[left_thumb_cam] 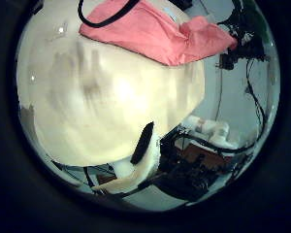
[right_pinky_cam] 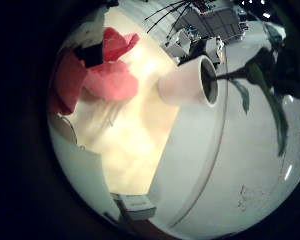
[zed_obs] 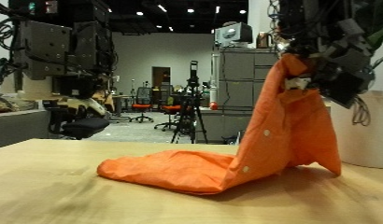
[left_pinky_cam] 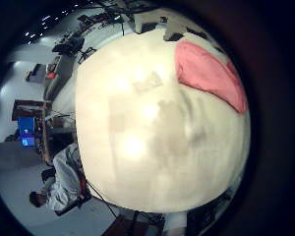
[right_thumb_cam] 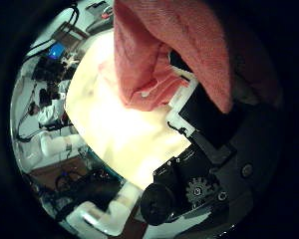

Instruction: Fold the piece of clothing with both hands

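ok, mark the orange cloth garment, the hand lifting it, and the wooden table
orange cloth garment (zed_obs: 191, 173), outside view, heap on table
right hand (zed_obs: 334, 70), outside view, fingers on raised edge
wooden table (zed_obs: 55, 191), outside view, bare top

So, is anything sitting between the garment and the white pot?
Nothing. In the right little finger side palm view, only bare table separates the garment from the white pot.

Ceiling spotlights light the room; glare whitens the table (right_thumb_cam: 130, 119) in warped palm views.
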Available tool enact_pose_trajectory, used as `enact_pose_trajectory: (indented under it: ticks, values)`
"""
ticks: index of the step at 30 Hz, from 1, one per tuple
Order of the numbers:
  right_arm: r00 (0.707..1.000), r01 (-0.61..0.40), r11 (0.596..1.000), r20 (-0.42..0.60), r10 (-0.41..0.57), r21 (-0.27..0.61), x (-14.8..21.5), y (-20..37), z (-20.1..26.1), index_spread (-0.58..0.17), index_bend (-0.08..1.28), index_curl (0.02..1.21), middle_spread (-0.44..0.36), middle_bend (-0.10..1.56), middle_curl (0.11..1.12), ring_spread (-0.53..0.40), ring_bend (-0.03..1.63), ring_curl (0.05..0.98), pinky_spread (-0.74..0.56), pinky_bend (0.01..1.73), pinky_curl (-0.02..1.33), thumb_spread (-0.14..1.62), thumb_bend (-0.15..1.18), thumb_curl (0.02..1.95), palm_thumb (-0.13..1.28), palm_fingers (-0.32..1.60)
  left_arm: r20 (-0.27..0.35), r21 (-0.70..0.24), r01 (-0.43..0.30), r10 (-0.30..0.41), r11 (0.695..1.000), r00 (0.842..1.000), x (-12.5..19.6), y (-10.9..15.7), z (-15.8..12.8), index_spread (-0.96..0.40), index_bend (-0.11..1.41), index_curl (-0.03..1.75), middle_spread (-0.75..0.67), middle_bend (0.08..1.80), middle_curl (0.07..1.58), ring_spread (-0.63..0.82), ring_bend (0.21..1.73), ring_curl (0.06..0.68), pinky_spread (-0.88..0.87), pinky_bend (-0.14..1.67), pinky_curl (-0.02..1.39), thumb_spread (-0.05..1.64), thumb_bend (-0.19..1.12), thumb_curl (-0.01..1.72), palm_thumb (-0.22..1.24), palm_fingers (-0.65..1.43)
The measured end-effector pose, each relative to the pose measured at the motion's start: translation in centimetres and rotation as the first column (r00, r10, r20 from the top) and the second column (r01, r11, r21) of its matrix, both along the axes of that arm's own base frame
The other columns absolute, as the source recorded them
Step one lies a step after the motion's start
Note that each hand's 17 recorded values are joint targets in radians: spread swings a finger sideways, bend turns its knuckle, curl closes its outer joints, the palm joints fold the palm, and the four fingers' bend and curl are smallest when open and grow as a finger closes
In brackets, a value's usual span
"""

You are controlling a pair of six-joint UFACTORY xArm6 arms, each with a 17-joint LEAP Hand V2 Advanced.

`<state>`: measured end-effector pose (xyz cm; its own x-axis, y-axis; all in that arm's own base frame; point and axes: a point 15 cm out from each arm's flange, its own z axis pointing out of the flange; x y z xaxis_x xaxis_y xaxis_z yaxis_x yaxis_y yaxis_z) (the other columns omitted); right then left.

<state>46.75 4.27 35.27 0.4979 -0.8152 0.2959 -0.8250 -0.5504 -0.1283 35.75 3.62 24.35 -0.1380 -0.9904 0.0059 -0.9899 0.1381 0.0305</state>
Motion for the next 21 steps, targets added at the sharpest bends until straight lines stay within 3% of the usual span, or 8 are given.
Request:
enact_pose_trajectory:
  ticks: [11, 17, 21]
  values:
    - [0.979, -0.203, 0.979, 0.016, 0.203, -0.001, 4.7, 13.7, -0.2, -0.354, 0.82, 1.08, -0.159, 1.2, 0.77, -0.226, 1.31, 0.579, -0.37, 1.21, 0.62, 1.01, -0.02, 0.54, 1.0, 1.15, -0.011, -0.033, -0.068, 0.068, 0.997, 0.998, -3.0, 3.9, -1.1, 0.05, 0.18, 0.34, 0.29, 0.18, 0.28, 0.53, 0.4, 0.227, 0.52, 0.23, 0.32, 1.16, -0.02, 0.26, 0.22, 0.01]
    - [0.929, -0.365, 0.925, 0.024, 0.37, -0.108, 7.5, 23.2, -2.4, -0.356, 0.81, 1.08, -0.16, 1.18, 0.76, -0.231, 1.3, 0.569, -0.39, 1.2, 0.61, 1.08, -0.02, 0.49, 0.94, 1.14, 0.038, -0.071, -0.121, 0.124, 0.99, 0.992, -5.5, 6.4, -0.4, 0.04, 0.17, 0.34, 0.29, 0.18, 0.28, 0.52, 0.4, 0.226, 0.51, 0.23, 0.32, 1.17, -0.02, 0.26, 0.22, 0.02]
    - [0.899, -0.431, 0.893, 0.025, 0.437, -0.127, 7.8, 28.7, -4.5, -0.363, 0.79, 1.08, -0.169, 1.16, 0.75, -0.24, 1.29, 0.562, -0.41, 1.18, 0.6, 1.14, -0.02, 0.46, 0.92, 1.13, 0.044, -0.074, -0.166, 0.169, 0.983, 0.985, -7.5, 8.4, -0.9, 0.03, 0.18, 0.34, 0.28, 0.18, 0.28, 0.52, 0.4, 0.228, 0.5, 0.23, 0.32, 1.17, -0.02, 0.26, 0.22, 0.03]
